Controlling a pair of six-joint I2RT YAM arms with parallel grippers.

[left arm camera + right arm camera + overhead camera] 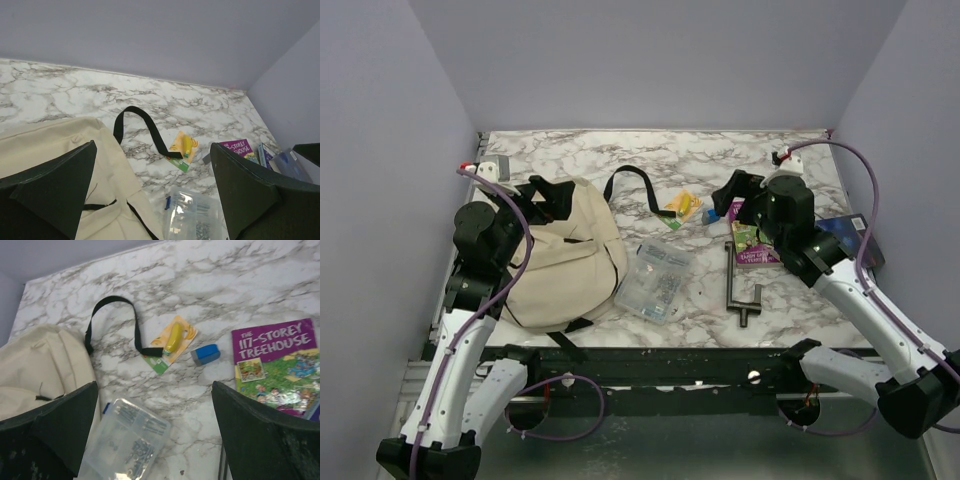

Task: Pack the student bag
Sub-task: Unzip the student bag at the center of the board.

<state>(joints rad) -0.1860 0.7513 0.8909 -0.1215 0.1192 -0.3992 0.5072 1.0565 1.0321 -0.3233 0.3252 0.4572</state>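
Both arms hover over the marble table (720,160) with jaws spread wide and empty: the left gripper (548,197) above the student bag (565,255), the right gripper (738,190) above a purple book (277,367). The cream bag lies on the table's left side, one black strap (112,322) looped out toward a yellow banana card (172,342). A clear plastic pouch (655,280) sits just beside the bag's right edge, a small blue block (205,354) between card and book

Cream student bag (570,255): soft matt cloth. Black loop strap (114,299): woven webbing. White-grey marble-look worktop (620,150): smooth, faint sheen. Clear flat pouch (653,280): glossy crinkled plastic. Purple book (277,365): glossy paper cover. Black J-shaped bar (731,275): matt, material unclear.
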